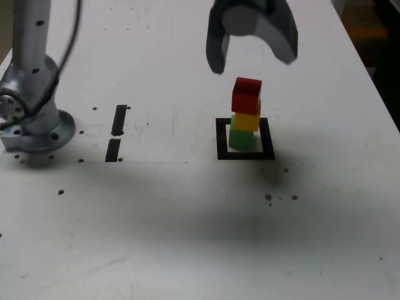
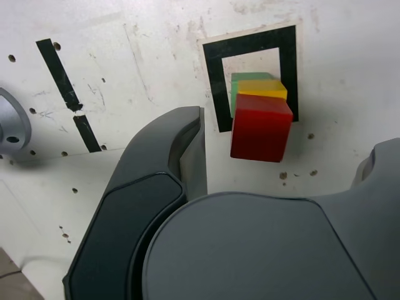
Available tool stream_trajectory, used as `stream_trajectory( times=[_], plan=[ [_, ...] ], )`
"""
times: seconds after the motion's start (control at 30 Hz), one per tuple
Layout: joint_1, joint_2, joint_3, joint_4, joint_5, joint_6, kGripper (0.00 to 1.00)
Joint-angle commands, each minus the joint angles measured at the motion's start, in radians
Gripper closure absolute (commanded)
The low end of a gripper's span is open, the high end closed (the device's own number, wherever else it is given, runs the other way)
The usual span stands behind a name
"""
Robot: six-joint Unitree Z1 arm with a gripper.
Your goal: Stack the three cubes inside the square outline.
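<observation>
Hovering above the white table (image 1: pixel 187 237), the gripper (image 1: pixel 253 53) hangs wide apart and empty, clear of the stack. Square outline (image 1: pixel 245 154) frames the tower: green cube (image 1: pixel 242 139) at bottom, yellow cube (image 1: pixel 246 120), red cube (image 1: pixel 247 95) on top, apparently slightly offset, so stacking looks done.

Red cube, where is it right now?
The red cube sits on top of the stack, on the yellow cube, inside the square outline, right of centre in the exterior view, below the open gripper.
</observation>
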Motion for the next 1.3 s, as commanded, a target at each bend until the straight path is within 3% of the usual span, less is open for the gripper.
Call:
stream_trajectory(
  times=[0.0, 0.23, 0.7, 0.83, 1.03, 1.27],
  plan=[
    [0.004, 0.007, 0.003, 0.009, -0.004, 0.002, 0.09],
    [0.011, 0.043, 0.047, -0.027, -0.007, -0.022, 0.2],
    [0.022, 0.063, 0.139, -0.148, -0.038, -0.023, 0.29],
    [0.025, 0.067, 0.145, -0.153, -0.029, -0.028, 0.43],
    [0.029, 0.026, 0.163, -0.168, -0.011, -0.06, 0.73],
    [0.029, 0.001, 0.197, -0.208, -0.017, -0.067, 0.77]
  ],
)
